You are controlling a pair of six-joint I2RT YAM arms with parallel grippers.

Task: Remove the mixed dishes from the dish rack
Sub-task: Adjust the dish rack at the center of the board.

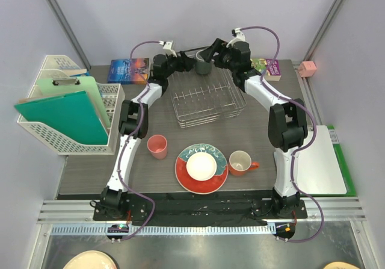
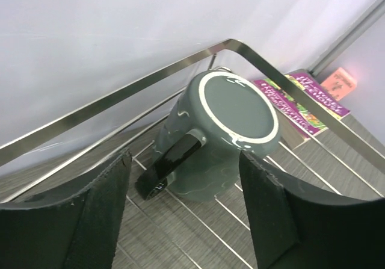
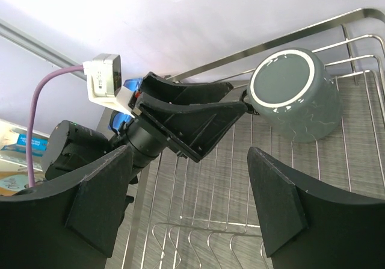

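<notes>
The dark grey mug [image 1: 203, 62] stands upside down in the far corner of the silver wire dish rack [image 1: 207, 106]. In the left wrist view the mug [image 2: 231, 130] has its black handle [image 2: 174, 160] turned toward my left gripper [image 2: 183, 203], which is open with its tips just short of the handle. My right gripper [image 3: 189, 197] hangs open over the rack's prongs [image 3: 204, 239], off to the side of the mug [image 3: 298, 97]. On the table in front of the rack sit the pink cup [image 1: 157, 146], the red and teal plate [image 1: 182, 174] with the small bowl [image 1: 201, 166] on it, and the orange mug [image 1: 240, 162].
A white lattice basket [image 1: 66, 130] with green folders stands at the left. A blue book [image 1: 128, 70] lies behind the rack on the left and a purple book [image 1: 272, 67] on the right. A pink object [image 1: 307, 68] and a white board [image 1: 319, 160] are at the right.
</notes>
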